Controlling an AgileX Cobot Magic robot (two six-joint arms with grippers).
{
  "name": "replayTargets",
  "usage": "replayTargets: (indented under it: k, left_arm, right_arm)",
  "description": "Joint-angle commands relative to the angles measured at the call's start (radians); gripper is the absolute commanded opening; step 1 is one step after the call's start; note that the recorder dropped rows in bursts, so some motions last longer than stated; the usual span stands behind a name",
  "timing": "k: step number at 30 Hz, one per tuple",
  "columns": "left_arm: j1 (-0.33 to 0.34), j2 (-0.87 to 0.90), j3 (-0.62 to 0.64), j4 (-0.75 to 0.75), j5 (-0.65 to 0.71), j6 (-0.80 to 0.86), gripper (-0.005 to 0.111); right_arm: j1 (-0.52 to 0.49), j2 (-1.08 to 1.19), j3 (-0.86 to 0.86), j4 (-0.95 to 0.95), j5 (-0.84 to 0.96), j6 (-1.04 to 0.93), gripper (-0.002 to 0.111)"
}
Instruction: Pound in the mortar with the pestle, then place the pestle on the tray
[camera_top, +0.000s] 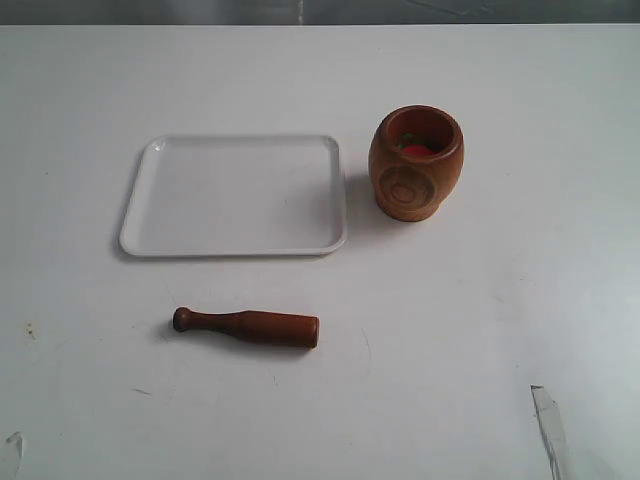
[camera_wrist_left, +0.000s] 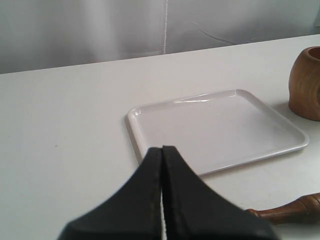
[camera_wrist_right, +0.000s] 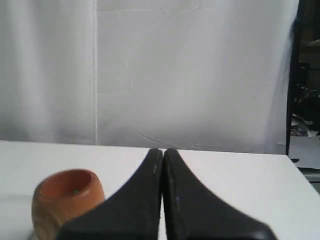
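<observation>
White tabletop (camera_top: 480, 330) fills nearly the whole exterior view, and the right wrist view shows a pale curtain (camera_wrist_right: 190, 75) hanging behind its far edge. The tray (camera_top: 232, 195) lies flat left of centre in the frame with nothing on it. Its right rim sits near the mortar (camera_top: 408, 185) without touching it. The mortar stands upright in the upper right of the centre area, mouth upward, and a small red object (camera_top: 416, 150) is visible inside; what it is cannot be told. The pestle (camera_top: 248, 327) lies on its side on the bare table in the lower middle of the frame, below the tray and apart from it. Its thick end points right and its small knob points left.

Neither claw holds anything. The left gripper (camera_wrist_left: 162, 150) has its two dark fingers pressed together and hangs above the table on the near side of the tray. The right gripper (camera_wrist_right: 163, 151) is likewise pressed together, with the mortar to the left of it.
</observation>
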Motion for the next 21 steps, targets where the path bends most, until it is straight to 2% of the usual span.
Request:
replayTargets:
  k: [1, 8, 17, 21]
  left_arm:
    - [-0.008, -0.001, 0.001, -0.007, -0.003, -0.008, 0.0]
    - [-0.008, -0.001, 0.001, -0.007, -0.003, -0.008, 0.0]
    - [-0.008, -0.001, 0.001, -0.007, -0.003, -0.008, 0.0]
    - [-0.008, -0.001, 0.001, -0.007, -0.003, -0.008, 0.0]
  right_arm:
    - [-0.004, -0.004, 0.003, 0.177, -0.067, 0.033, 0.0]
    - [-0.004, -0.004, 0.003, 0.358, -0.067, 0.033, 0.0]
    - [-0.004, -0.004, 0.003, 0.344, -0.109, 0.043, 0.0]
    - [0.034, -0.004, -0.111, 0.282, -0.107, 0.043, 0.0]
